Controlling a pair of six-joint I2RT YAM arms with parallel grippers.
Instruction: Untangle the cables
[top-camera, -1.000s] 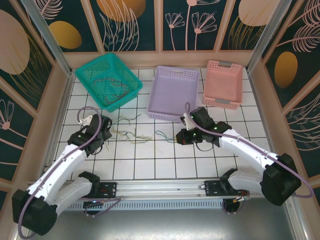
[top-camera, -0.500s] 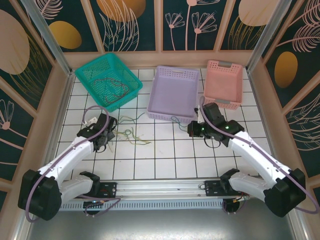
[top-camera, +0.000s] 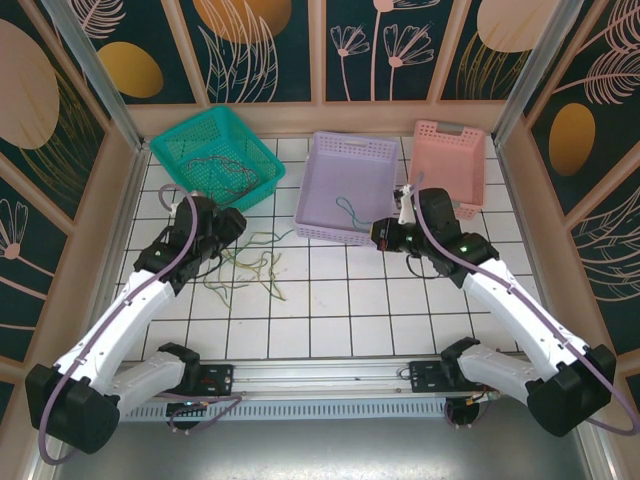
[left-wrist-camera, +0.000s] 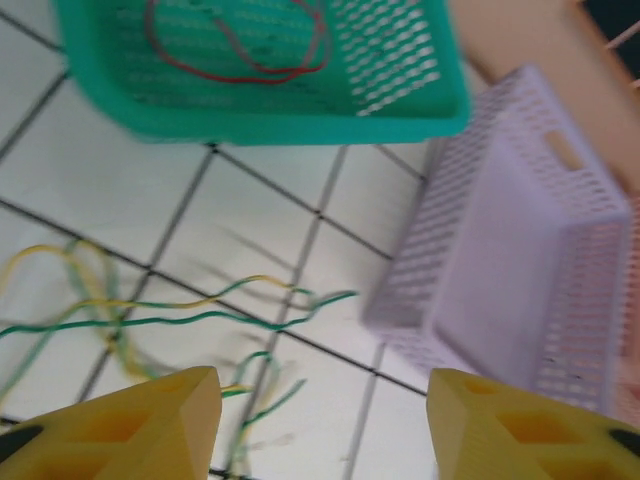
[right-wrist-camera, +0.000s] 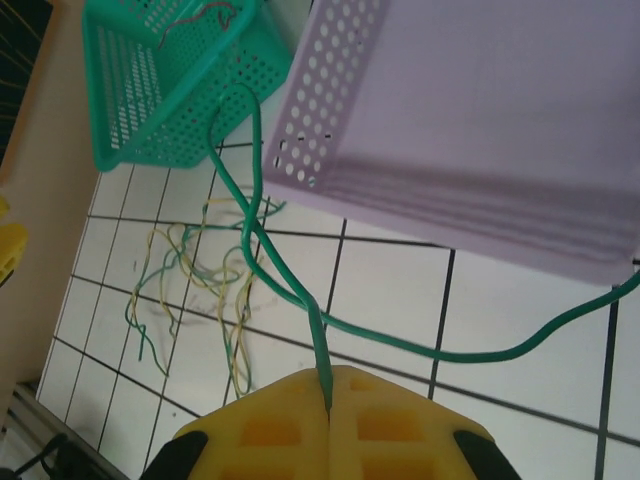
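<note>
Green cable (right-wrist-camera: 305, 300) seemingly between right fingers (right-wrist-camera: 280, 425)

The left basket (top-camera: 245, 197), holding cables (top-camera: 215, 170), the middle basket (top-camera: 350, 172) and the right basket (top-camera: 447, 165) line the table's (top-camera: 330, 320) far edge. Loose cables (top-camera: 250, 265) lie before the left basket; a single cable (top-camera: 347, 210) hangs over the middle basket's near side.

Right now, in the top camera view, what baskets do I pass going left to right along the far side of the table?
green basket → purple basket → pink basket
</note>
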